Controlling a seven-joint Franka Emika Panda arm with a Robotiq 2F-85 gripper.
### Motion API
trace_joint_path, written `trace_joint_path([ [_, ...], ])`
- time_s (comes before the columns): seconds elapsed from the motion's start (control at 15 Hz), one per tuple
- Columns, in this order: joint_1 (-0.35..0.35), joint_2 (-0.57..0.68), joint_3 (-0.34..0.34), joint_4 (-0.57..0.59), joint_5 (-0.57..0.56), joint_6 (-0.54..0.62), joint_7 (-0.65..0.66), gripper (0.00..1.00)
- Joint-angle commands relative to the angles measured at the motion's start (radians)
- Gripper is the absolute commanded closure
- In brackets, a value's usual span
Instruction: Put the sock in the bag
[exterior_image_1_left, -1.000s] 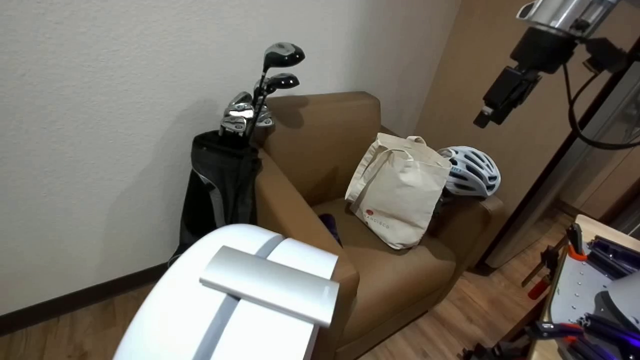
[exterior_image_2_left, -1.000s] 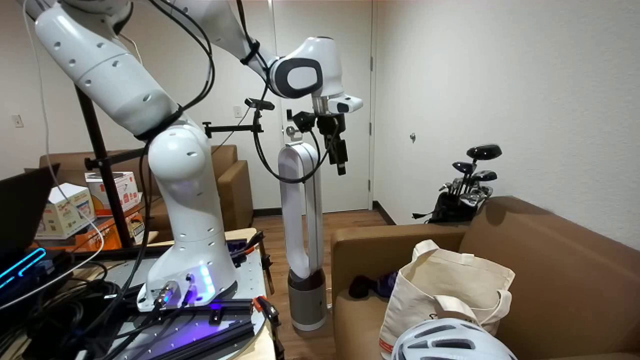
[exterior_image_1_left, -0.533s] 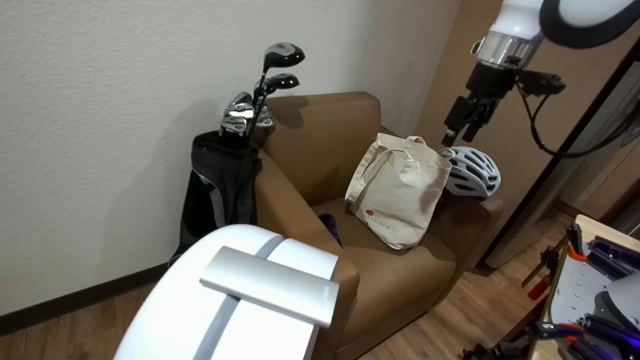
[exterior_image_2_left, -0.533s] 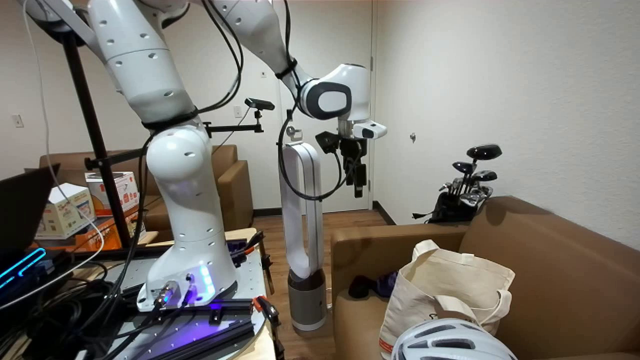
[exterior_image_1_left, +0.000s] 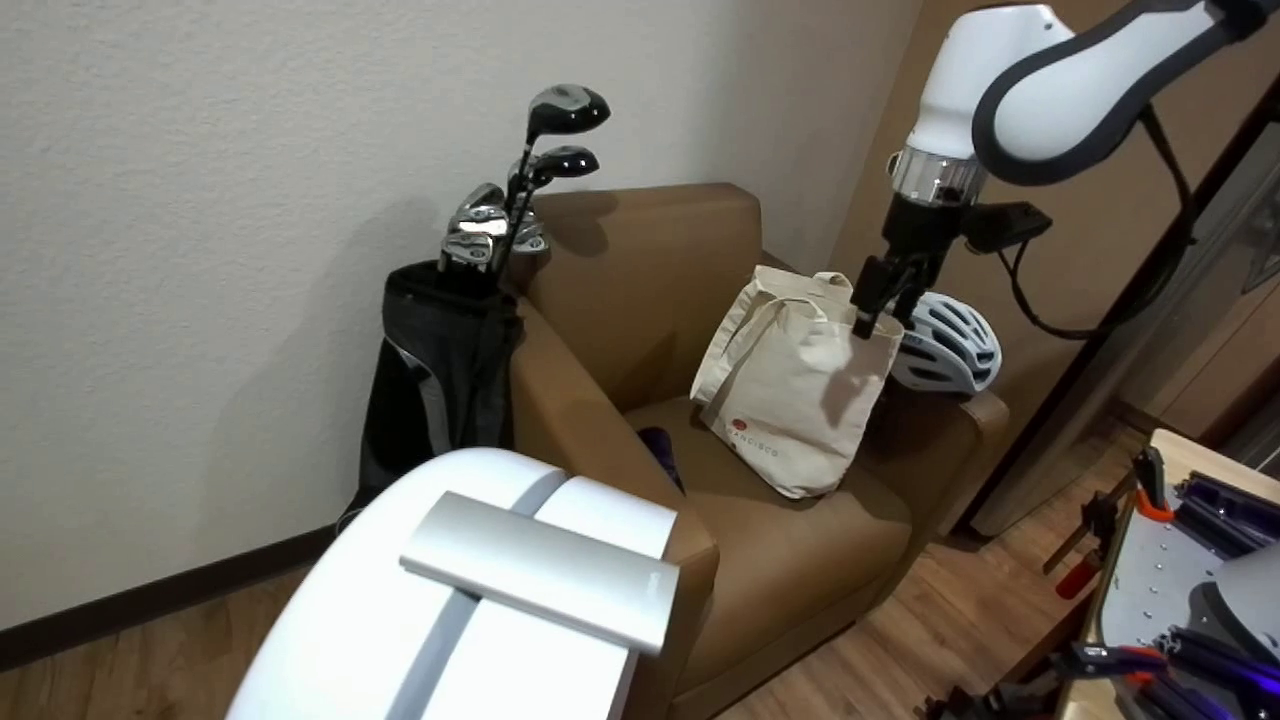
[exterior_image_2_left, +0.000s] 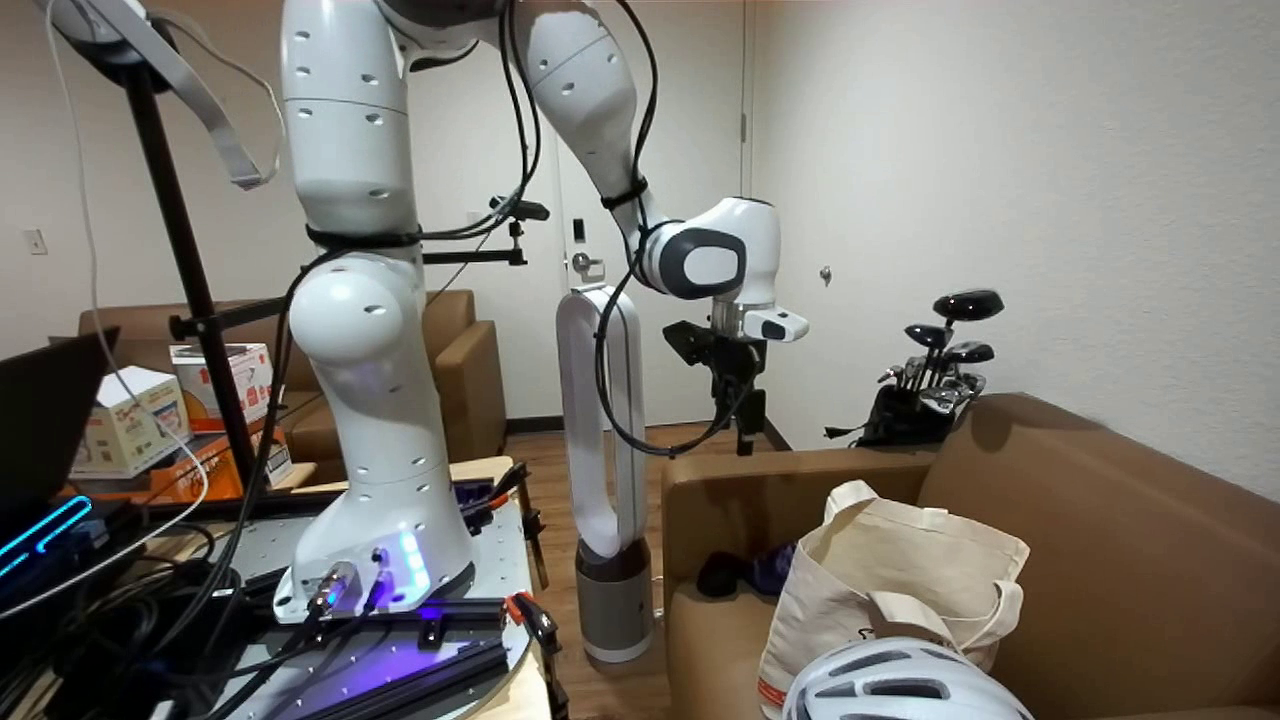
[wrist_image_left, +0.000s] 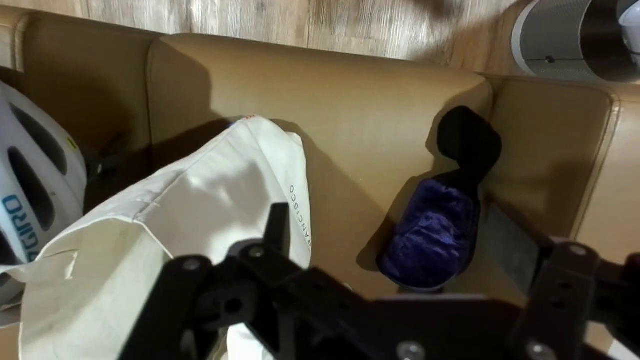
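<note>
Looking down through the wrist view, we see the gripper with its fingers spread wide, the gap between them framing the blue part of the sock on the surface below. This sock lies on the seat of a brown armchair, near one armrest and outside the cream tote bag, a strip of upholstery separating the two. A black portion (we cannot tell whether it is one piece with the blue) bends toward the seat's front edge. We find the bag tilted on the same seat, its mouth gaping, its loop handles slack at the rim, and the letters RANCISCO legible on its side. A white helmet rests on the opposite armrest, just beside the bag. In both exterior views we note the gripper hanging fingers downward from the robot arm, higher than the sock; in an exterior view its tips overlap the bag's upper edge along our line of sight. Beside the armchair stands a black golf bag with golf clubs projecting from its top, and in an exterior view a tower fan occupies the wooden floor near the armrest.
</note>
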Motion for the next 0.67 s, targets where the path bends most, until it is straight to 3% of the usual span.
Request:
trace_joint_path([
  [0.0, -0.001, 0.005, 0.006, -0.013, 0.073, 0.11, -0.033, 0.0],
  [0.13, 0.011, 0.133, 0.027, 0.05, 0.139, 0.205, -0.056, 0.0],
  [0.2, 0.02, 0.191, 0.022, 0.07, 0.094, 0.262, -0.014, 0.0],
  [0.33, 0.021, 0.31, 0.041, 0.132, 0.119, 0.267, -0.051, 0.0],
  [0.6, 0.137, 0.562, -0.067, 0.29, -0.057, 0.247, 0.033, 0.0],
])
